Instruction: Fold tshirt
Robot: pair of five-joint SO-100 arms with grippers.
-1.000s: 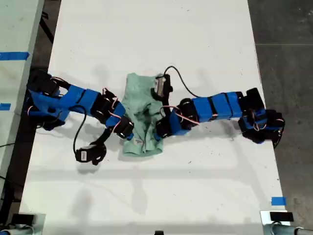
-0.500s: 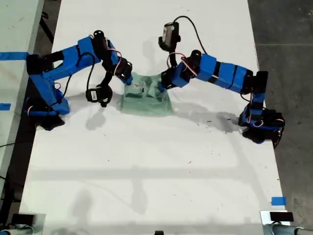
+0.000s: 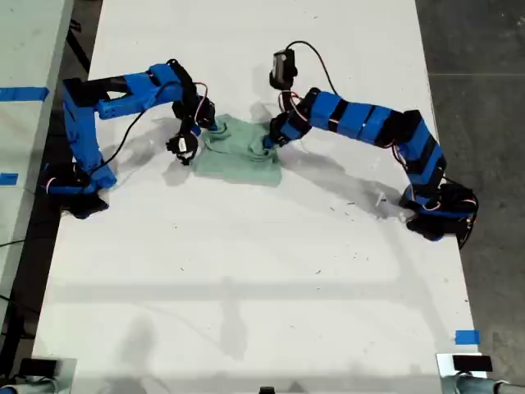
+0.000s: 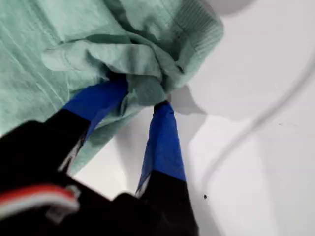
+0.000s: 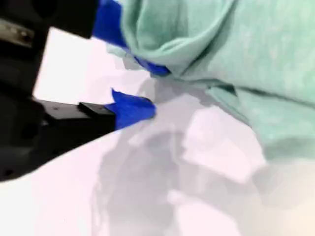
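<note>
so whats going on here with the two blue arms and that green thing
Two blue arms are folding a pale mint-green tshirt on a white table. The shirt lies bunched into a small, roughly folded bundle between them. My first gripper has a wad of cloth between its fingers. My second gripper is open at an edge of the shirt, one finger under the cloth and the other clear of it. One arm reaches in from each side of the exterior view, meeting at the bundle.
</note>
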